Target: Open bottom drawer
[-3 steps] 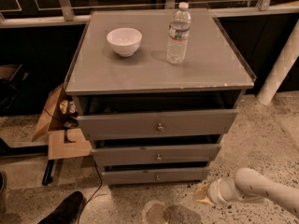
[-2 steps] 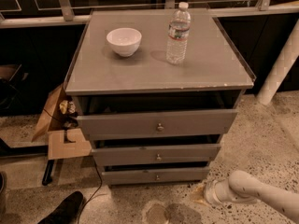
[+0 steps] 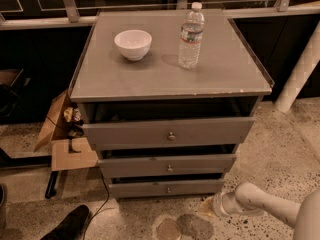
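The bottom drawer (image 3: 150, 188) is the slimmest grey front at the foot of the grey cabinet, with a small round metal knob (image 3: 168, 189) at its centre. It stands slightly out from the cabinet body, with a dark gap above it. My gripper (image 3: 207, 207) is at the end of the white arm (image 3: 260, 204) that comes in from the lower right. It hangs low over the floor, just below and in front of the drawer's right end, to the right of the knob and apart from it.
The mid drawer (image 3: 168, 165) and top drawer (image 3: 170, 133) sit above, both slightly out. A white bowl (image 3: 133, 44) and a water bottle (image 3: 191, 35) stand on the cabinet top. A cardboard box (image 3: 65, 134) and a cable lie left; a white post (image 3: 300, 69) stands right.
My gripper has moved a little to the left along the floor, closer to the bottom drawer's right end. The drawers have not moved.
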Tool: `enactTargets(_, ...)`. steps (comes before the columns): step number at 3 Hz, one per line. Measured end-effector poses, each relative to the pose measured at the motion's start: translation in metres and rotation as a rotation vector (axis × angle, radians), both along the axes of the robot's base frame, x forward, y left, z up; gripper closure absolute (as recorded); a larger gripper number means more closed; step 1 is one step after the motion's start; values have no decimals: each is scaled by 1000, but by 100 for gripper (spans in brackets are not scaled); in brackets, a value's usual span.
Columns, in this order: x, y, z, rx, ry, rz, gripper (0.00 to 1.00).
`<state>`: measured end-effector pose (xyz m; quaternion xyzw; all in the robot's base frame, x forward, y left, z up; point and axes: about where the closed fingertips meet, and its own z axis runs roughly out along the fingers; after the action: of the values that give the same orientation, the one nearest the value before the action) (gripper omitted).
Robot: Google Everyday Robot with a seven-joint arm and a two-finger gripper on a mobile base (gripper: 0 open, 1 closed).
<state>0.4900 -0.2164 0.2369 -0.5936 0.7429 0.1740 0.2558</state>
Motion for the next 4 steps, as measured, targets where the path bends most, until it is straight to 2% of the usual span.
enactTargets(1, 14, 4, -10, -42, -13, 23, 12)
enactTargets(2, 28, 5, -17, -83, -30, 42, 0)
enactTargets(3, 41, 3, -23, -103, -45, 51, 0)
enactTargets(4, 55, 2, -26, -71, -57, 39, 0)
